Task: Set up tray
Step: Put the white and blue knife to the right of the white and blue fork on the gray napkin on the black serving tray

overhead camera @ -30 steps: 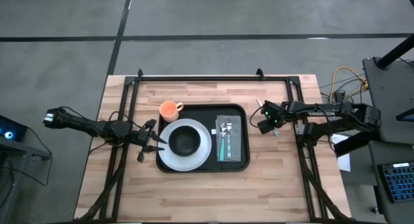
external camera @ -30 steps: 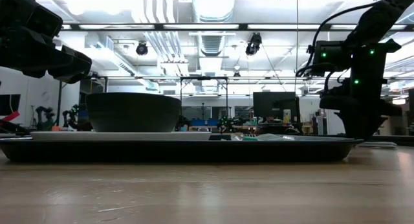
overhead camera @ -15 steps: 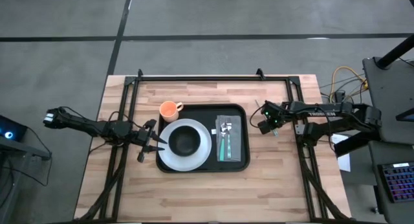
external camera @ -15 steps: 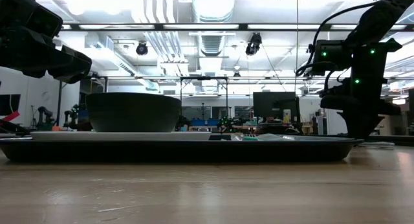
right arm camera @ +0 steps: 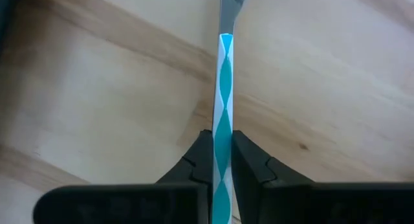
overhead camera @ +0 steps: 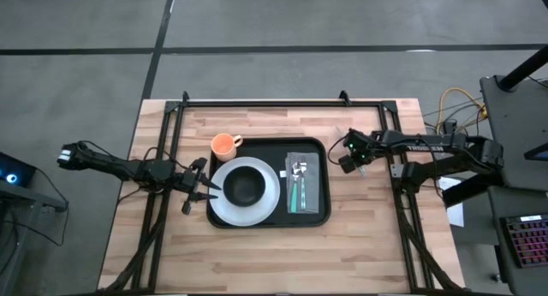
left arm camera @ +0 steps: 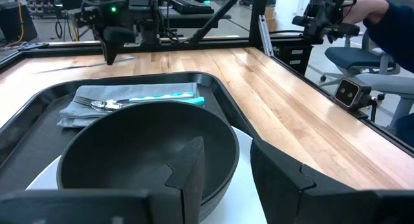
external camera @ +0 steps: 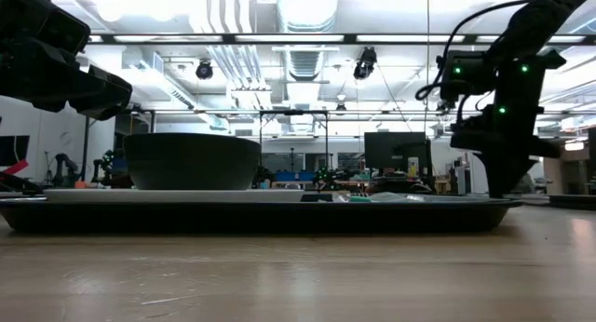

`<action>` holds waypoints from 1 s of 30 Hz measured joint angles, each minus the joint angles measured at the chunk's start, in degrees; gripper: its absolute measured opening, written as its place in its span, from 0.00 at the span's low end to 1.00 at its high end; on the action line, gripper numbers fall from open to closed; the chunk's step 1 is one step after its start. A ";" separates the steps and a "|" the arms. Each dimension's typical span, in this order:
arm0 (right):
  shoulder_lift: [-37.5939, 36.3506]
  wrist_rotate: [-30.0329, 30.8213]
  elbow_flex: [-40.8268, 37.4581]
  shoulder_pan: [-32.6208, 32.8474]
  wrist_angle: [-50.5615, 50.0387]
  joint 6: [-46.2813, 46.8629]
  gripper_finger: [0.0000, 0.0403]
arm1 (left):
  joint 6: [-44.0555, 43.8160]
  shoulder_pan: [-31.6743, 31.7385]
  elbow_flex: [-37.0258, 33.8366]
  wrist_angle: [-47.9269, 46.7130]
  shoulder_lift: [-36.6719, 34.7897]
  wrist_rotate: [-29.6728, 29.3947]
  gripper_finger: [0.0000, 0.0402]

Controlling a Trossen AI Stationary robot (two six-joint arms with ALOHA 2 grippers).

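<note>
The black tray lies mid-table. It carries a white plate with a black bowl on it. A grey napkin on the tray bears a fork and a spoon. My left gripper is open at the bowl's left rim, both fingertips just outside it. I see no touch. My right gripper hovers over bare wood right of the tray, shut on a utensil with a teal-and-white handle. My right gripper pinches the utensil's teal-and-white handle between its two fingers. The handle runs on past the fingertips, along the fingers, and its metal part points away over the wood. Whether that end rests on the table I cannot tell.
An orange cup stands in the tray's far left corner. Black frame rails run along the far edge and both sides. Bare wood lies near the front edge. A person's blue sleeve shows beyond the table's front edge.
My right gripper has shifted a little toward the tray and the far edge and has risen slightly. The tray, plate, bowl and napkin lie as before.
</note>
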 joint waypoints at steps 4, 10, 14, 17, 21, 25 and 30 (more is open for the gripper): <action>-0.02 -0.23 1.21 0.00 -0.13 0.02 0.05 | -0.01 0.01 0.00 0.00 0.01 0.00 0.27; -0.04 -0.42 1.65 0.00 -0.15 0.84 0.04 | -0.01 0.00 0.00 0.00 0.01 0.00 0.27; -0.07 -0.70 1.73 0.07 -0.13 3.29 0.04 | -0.01 -0.01 0.00 -0.01 0.01 0.00 0.27; -0.07 -0.86 1.73 0.07 -0.12 5.26 0.04 | -0.01 -0.01 0.00 -0.01 0.01 0.00 0.27; -0.11 -1.73 2.32 0.90 -0.07 8.44 0.04 | 0.00 -0.01 0.00 0.01 0.01 0.00 0.27; -0.13 -1.66 3.29 3.65 -0.09 12.73 0.04 | 0.01 0.01 0.00 0.01 0.01 0.00 0.27; -0.13 -0.53 4.73 8.00 -0.18 18.86 0.04 | -0.01 -0.01 0.00 0.00 0.01 0.00 0.27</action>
